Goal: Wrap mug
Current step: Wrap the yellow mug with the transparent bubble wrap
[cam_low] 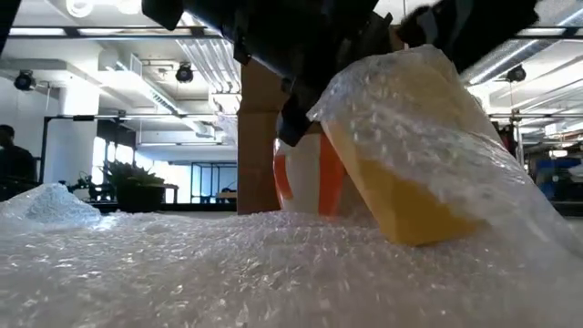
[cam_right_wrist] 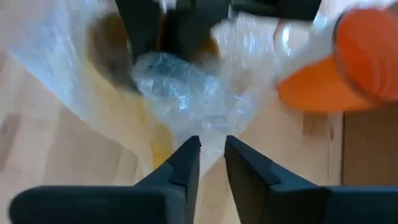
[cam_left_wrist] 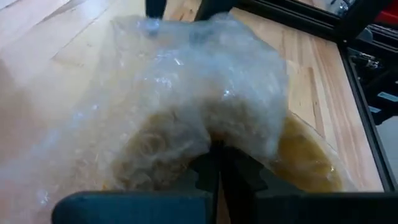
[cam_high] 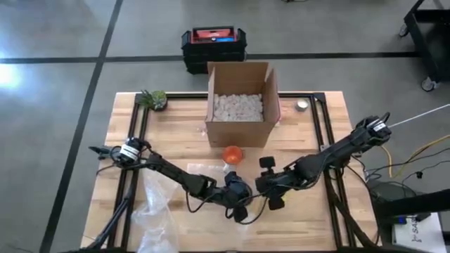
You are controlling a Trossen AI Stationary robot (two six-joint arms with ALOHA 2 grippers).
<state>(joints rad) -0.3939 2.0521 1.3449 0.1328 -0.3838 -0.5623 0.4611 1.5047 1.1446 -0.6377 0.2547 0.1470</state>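
Observation:
A yellow mug [cam_low: 401, 191] lies tilted under clear bubble wrap [cam_low: 273, 264], which spreads over the table's near part [cam_high: 158, 211]. My left gripper [cam_left_wrist: 219, 149] is over the mug, shut on the wrap. My right gripper [cam_right_wrist: 211, 152] faces it from the table's right side and is open, with a gathered point of wrap [cam_right_wrist: 208, 134] reaching between its fingertips. In the high view both grippers [cam_high: 239, 200] [cam_high: 264, 190] hide the yellow mug. An orange mug [cam_high: 232, 154] stands just behind them. My left gripper pinches a bunched fold of bubble wrap [cam_left_wrist: 214, 127] between its two fingers, right above the yellow mug [cam_left_wrist: 311, 155]. The wrap is drawn up over the mug, which sits tilted with its lower edge [cam_low: 414, 239] on the spread wrap. My right gripper has the wrap's gathered point between its open fingertips; I cannot tell whether they touch it.
An open cardboard box [cam_high: 239, 105] with white packing peanuts stands at the table's far middle. At the far left corner is a small potted plant [cam_high: 153, 99], and at the far right a small round thing [cam_high: 302, 105]. A black and red case [cam_high: 213, 43] lies on the floor beyond.

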